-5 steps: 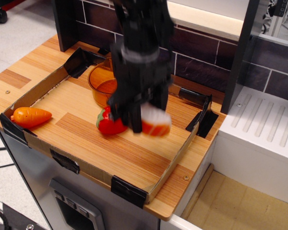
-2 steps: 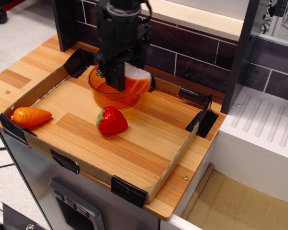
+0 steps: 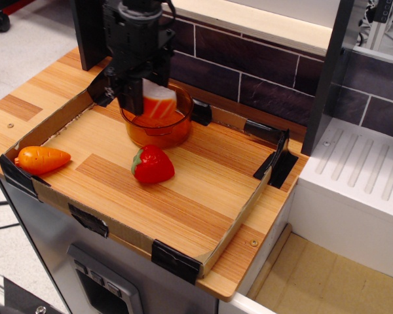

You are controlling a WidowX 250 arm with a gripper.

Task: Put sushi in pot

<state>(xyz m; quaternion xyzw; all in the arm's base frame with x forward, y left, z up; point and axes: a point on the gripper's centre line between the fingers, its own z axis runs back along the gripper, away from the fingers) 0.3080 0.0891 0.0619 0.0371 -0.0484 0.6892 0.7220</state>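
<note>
While I hang over pot (image 3: 156, 124) near desk's far edge, my gripper (image 3: 144, 98) seems clamped on sushi (image 3: 159, 104), inside rim. Strawberry (image 3: 152, 164) mid-desk, carrot (image 3: 42, 159) left corner.

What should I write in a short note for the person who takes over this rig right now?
Hand: shut on the sushi, holding it over the pot, at about rim height.
Pot: at the back of the cardboard tray.
Strawberry and carrot: lying on the tray floor, outside the pot.
Done: sushi picked up and carried to the pot.
Left: open the hand so the sushi drops in, then lift clear.
</note>
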